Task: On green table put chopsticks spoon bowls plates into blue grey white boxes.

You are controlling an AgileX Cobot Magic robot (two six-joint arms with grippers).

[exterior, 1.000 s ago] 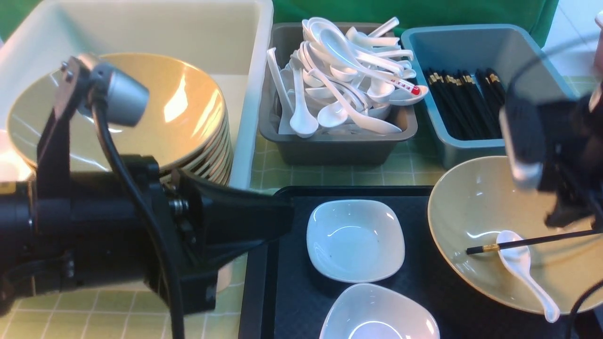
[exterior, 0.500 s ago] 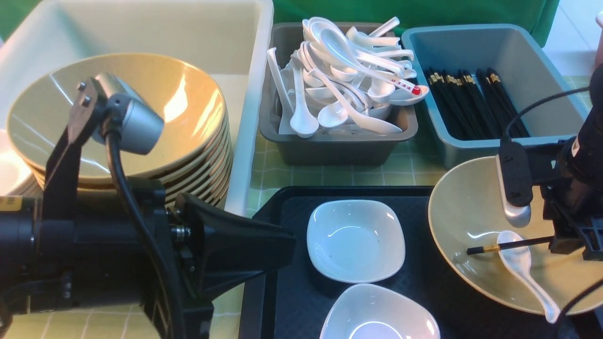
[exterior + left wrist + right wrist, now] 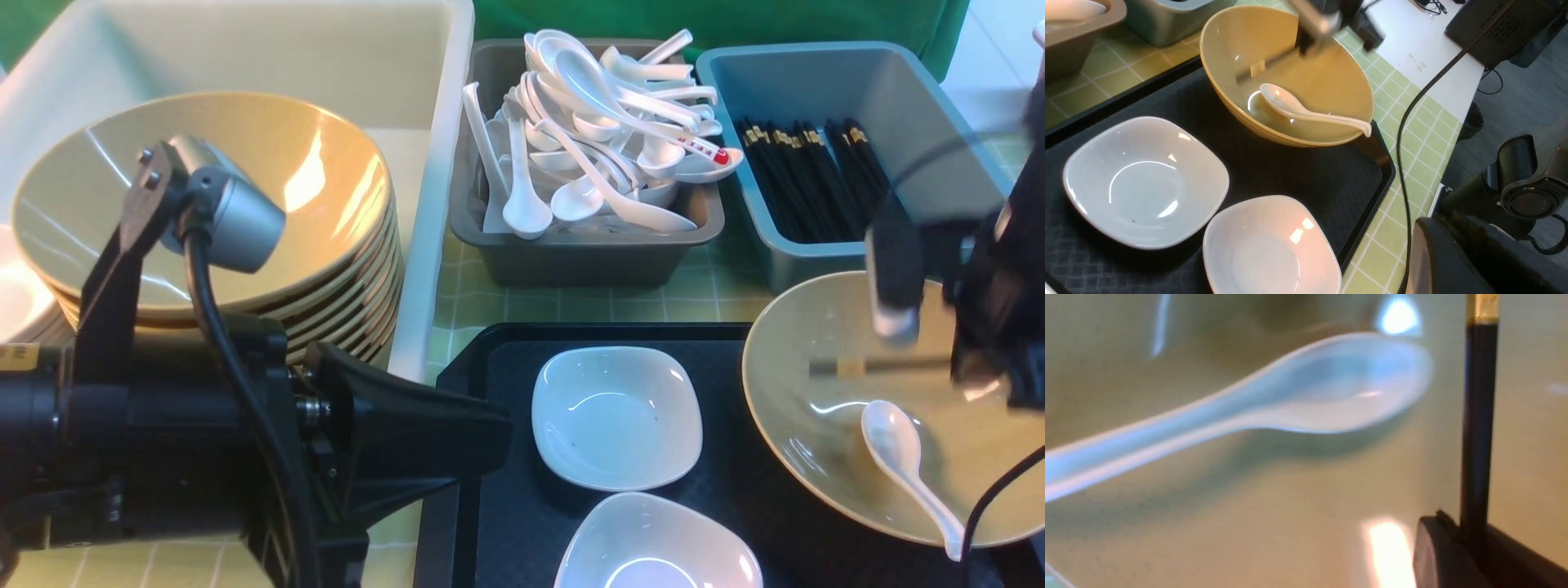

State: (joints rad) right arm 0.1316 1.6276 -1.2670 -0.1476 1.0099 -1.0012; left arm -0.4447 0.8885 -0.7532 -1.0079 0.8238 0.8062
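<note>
While right gripper [image 3: 973, 374] pinches chopsticks [image 3: 1478, 437] above bowl [image 3: 784, 392], spoon [image 3: 898, 441] lying at bowl's five o'clock, blue box [image 3: 816, 82] stands at twelve o'clock; advised: carry level, clear near rim, lay lengthwise, release low. Left gripper [image 3: 490, 412] pressed together, empty, at eight o'clock

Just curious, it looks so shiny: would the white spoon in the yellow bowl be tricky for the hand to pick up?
Probably slippery: the soup spoon is glossy, with glare on it. It looks stiff and perhaps brittle, like ceramic. Its handle leans on the rim of the tan bowl, so a push might slide or tip it.
</note>
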